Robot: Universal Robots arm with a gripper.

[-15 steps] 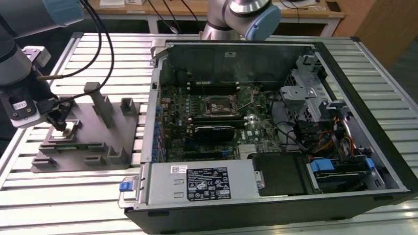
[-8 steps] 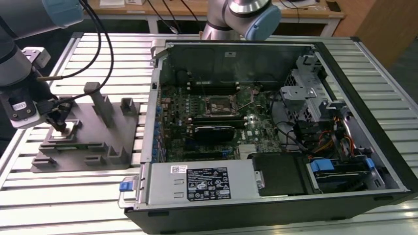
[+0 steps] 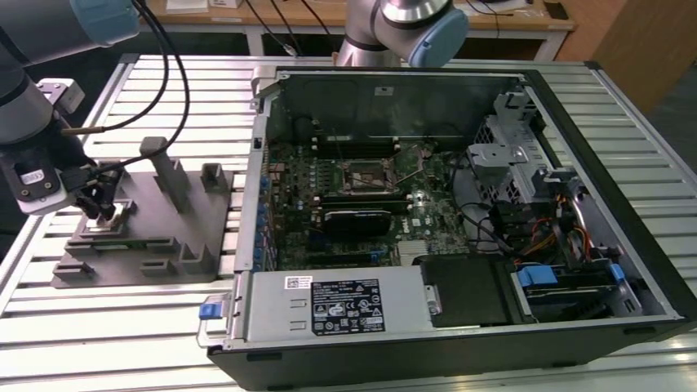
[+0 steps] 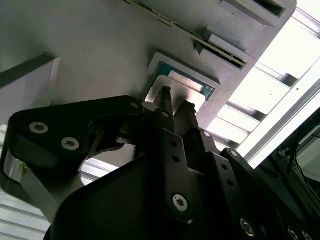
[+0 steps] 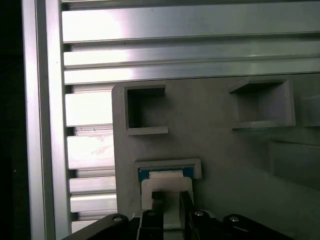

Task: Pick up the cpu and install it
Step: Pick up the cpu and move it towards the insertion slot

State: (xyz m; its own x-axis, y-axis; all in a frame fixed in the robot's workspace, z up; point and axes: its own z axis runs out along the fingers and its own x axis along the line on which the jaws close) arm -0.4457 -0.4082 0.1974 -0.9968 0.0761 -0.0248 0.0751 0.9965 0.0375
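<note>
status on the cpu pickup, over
gripper down right at the cpu, grip unconfirmed. cpu lying flat in its pocket on the grey fixture block. nothing blocking that i can see.

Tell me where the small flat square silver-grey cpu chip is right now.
The cpu sits in a framed recess of the grey plastic fixture block, at the exterior view's left beside the open black computer case, right under the gripper.

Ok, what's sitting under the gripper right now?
The cpu, seated in a shallow framed recess of the grey fixture block. The gripper covers much of its top, so whether they touch is hidden.
</note>
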